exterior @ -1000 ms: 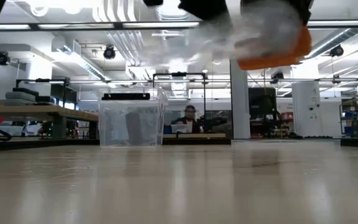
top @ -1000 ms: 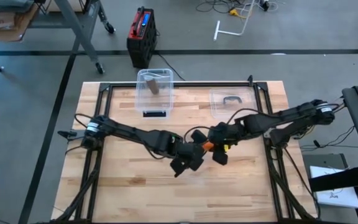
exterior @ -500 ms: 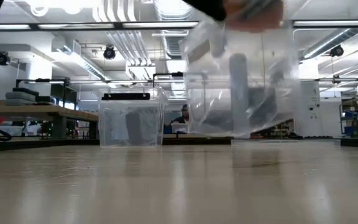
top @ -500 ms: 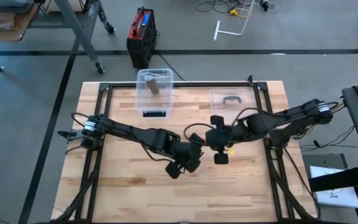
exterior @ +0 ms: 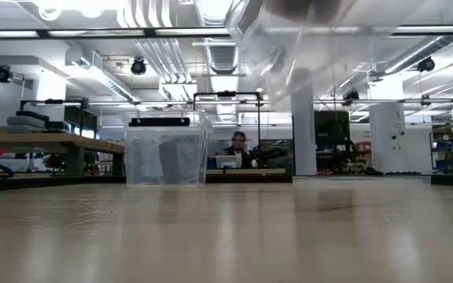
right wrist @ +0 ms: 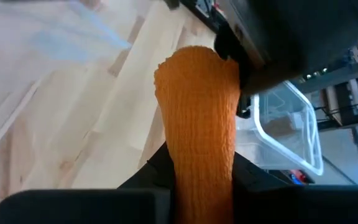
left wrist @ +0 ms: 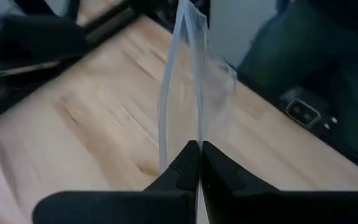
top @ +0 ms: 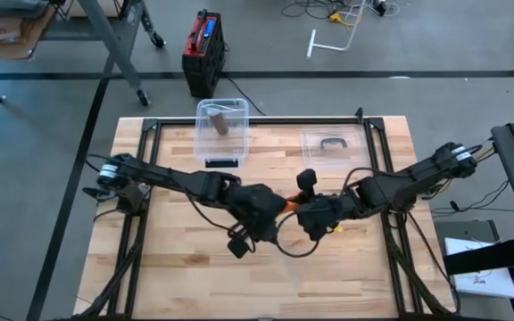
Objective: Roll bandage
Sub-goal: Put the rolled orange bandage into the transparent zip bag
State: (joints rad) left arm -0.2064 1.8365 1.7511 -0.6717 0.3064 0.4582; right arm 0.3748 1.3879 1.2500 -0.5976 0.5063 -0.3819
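Note:
An orange bandage roll (right wrist: 197,106) stands between the fingers of my right gripper (right wrist: 197,163), which is shut on it. In the high view the roll (top: 288,203) shows as a small orange spot between the two grippers above the table's middle. My left gripper (left wrist: 199,148) is shut on a clear plastic bag (left wrist: 182,68). That bag (exterior: 313,55) hangs high above the table in the low view. My left gripper (top: 273,212) and my right gripper (top: 302,212) stand close together. The roll's far end reaches up beside the left hand's dark body (right wrist: 291,37). My left gripper pinches an edge of the clear bag (left wrist: 196,134) between its two shut fingertips. The bag runs on from the fingers as a thin sheet seen edge-on, clear of the table. My right gripper pinches the bandage roll near its one end (right wrist: 199,152) between its two fingers. The roll sticks out lengthwise beyond the fingertips, lifted clear of the table.
At the table's far side stand a clear bin (top: 222,125) holding a brown item and, to its right, a clear lid (top: 328,147) with a dark handle. The bin also shows in the low view (exterior: 166,153). Black frame rails (top: 377,143) border the tabletop.
Both grippers have risen and rolled at the wrist, staying close together over the table's middle. In the low view the bag hung down almost to the table half a second ago; now it is drawn up high. The orange roll has left that view.

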